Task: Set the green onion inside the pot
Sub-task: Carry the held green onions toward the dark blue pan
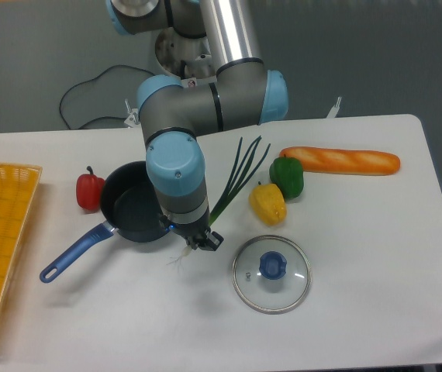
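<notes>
Carry step. Gripper (199, 242) raised, at onion (236, 182) bulb end, frame centre; jaws' state unclear. Onion above worktop (360, 256), right of pot (132, 211). Next: carry left, drop in.

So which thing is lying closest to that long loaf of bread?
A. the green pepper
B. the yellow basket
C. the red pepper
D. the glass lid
A: the green pepper sits just below the left end of the bread, while the red pepper and the yellow basket are far across the table and the glass lid lies nearer the front edge.
</notes>
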